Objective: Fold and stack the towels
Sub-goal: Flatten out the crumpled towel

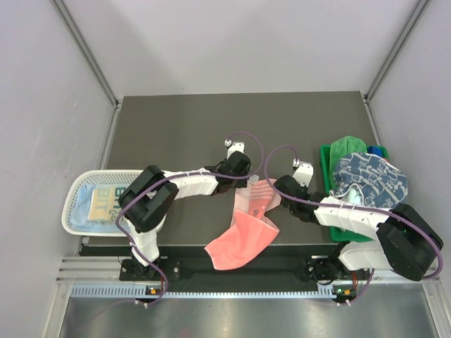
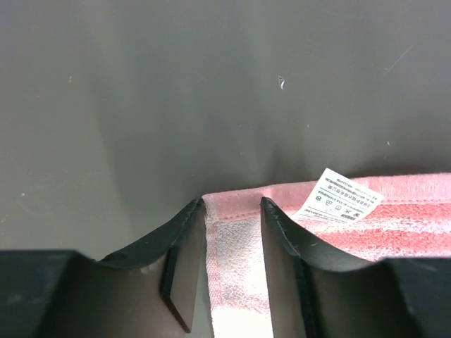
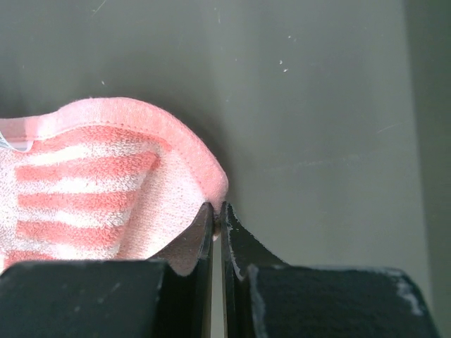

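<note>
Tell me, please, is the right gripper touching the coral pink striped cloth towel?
Touching. The right wrist view shows the right gripper pinched shut on the curved hem of the coral pink striped cloth towel.

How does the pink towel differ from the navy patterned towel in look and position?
The pink towel is coral with pale stripes; the navy patterned towel is dark blue with a white pattern. The pink towel lies on the table; the navy one lies uppermost in the green bin. The right gripper is shut on the pink towel's edge; no gripper holds the navy one. Both are soft cloths.
</note>
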